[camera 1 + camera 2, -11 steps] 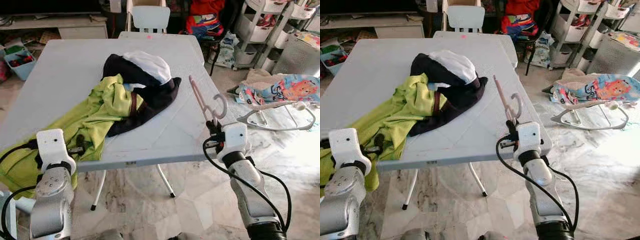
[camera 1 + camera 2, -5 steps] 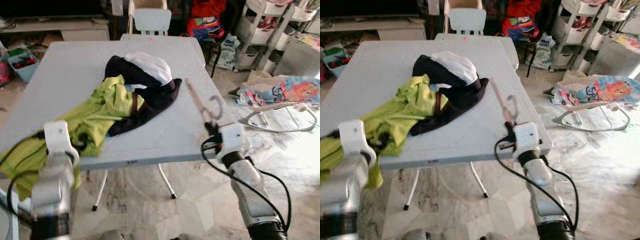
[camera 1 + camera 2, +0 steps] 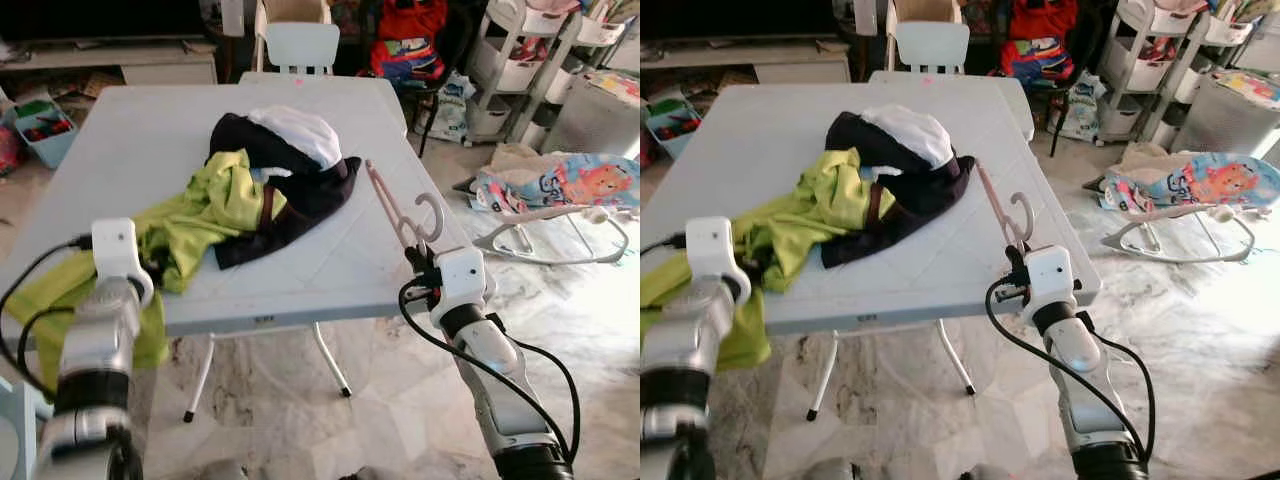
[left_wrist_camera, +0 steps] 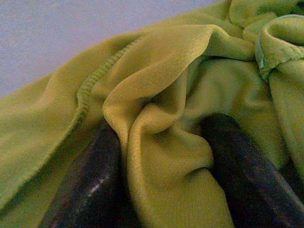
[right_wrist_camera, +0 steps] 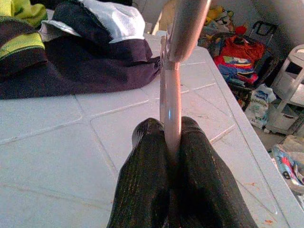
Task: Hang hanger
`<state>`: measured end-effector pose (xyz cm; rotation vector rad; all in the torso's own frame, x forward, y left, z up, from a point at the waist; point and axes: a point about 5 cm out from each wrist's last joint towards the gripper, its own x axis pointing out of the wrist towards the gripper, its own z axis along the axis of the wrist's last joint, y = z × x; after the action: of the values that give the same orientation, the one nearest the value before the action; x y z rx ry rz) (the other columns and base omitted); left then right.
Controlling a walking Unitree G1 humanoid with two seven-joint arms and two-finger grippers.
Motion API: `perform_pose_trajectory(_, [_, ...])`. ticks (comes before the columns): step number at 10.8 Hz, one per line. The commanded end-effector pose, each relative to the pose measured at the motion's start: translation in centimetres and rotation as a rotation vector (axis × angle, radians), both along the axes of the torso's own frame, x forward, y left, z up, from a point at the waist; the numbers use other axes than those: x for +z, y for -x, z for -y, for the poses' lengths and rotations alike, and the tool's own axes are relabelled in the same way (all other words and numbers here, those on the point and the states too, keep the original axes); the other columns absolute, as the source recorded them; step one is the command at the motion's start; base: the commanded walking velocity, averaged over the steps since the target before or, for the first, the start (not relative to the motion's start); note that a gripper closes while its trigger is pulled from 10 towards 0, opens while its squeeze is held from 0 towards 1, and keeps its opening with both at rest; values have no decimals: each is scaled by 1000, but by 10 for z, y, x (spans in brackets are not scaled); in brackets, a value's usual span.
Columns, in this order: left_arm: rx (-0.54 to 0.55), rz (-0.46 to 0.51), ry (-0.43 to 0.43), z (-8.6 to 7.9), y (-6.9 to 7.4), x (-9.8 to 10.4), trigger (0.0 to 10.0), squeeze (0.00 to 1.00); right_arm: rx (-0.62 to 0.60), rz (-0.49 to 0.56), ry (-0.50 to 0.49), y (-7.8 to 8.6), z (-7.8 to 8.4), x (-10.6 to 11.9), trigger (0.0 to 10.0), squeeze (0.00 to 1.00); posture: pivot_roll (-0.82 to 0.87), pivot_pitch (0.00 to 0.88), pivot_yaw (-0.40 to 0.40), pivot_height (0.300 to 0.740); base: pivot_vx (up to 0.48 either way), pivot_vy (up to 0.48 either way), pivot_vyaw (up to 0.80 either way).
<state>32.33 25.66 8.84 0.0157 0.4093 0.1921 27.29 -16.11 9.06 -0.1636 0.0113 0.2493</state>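
Hanger (image 3: 400,205): a pale pink plastic clothes hanger, held edge-on above the right side of a grey folding table (image 3: 120,140), with its hook curling up near the table's right edge. The right gripper (image 5: 170,137) has its two black fingers pressed tight together on the hanger's lower bar, so the hanger stands tilted, its long arm pointing away towards a heap of clothes.

That heap lies in the middle of the table: a dark garment (image 3: 300,185) with a white garment (image 3: 300,128) on top, and a lime green shirt (image 3: 215,205) spilling from the heap over the table's front left edge.

The left gripper (image 4: 159,166) is at that front left edge, its fingers wide apart and pushed into the green cloth, with a thick fold bunched between them. Whether the fold is firmly pinched cannot be told.

The step in hand looks like bringing shirt and hanger together. The next move probably calls for lifting the green shirt free of the heap and finding its neck opening, then steering the hanger's arm inside.

Both silver arms reach forward from below, elbows low, the right forearm rising steeply to the table edge, the left held close beside the hanging cloth
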Motion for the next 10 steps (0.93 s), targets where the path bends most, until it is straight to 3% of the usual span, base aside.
perform_pose_trajectory(1, [-30,-37,-11,0,-7,-7,0,0,-2,-42,11,1,1,-7,10000,0,-69,0,-64,740,0,0,0])
perform_pose_trajectory(3, [-52,8,-47,-4,-33,17,0,0,-44,-21,30,-2,11,0,10000,0,-114,0,-43,740,0,0,0])
perform_pose_trajectory(5, [-69,28,-63,-1,-43,25,0,0,-89,-33,20,-1,21,-2,10000,0,-124,0,-44,740,0,0,0])
perform_pose_trajectory(6, [-110,152,-92,11,-59,53,0,0,-79,-27,26,0,18,0,10000,0,-140,0,-44,740,0,0,0])
perform_pose_trajectory(7, [-240,336,-144,40,-78,92,0,0,-82,-22,27,-1,19,2,10000,0,-146,0,-47,740,0,0,0])
perform_pose_trajectory(8, [-397,477,-246,71,-85,118,0,0,-88,-19,25,0,20,2,10000,0,-148,0,-49,740,0,0,0])
perform_pose_trajectory(9, [-570,600,-415,100,-82,130,0,0,-92,-16,24,0,20,3,10000,0,-147,0,-54,740,0,0,0])
perform_pose_trajectory(10, [-730,680,-540,122,-75,127,0,0,-93,-11,20,0,19,4,10000,0,-143,0,-62,740,0,0,0])
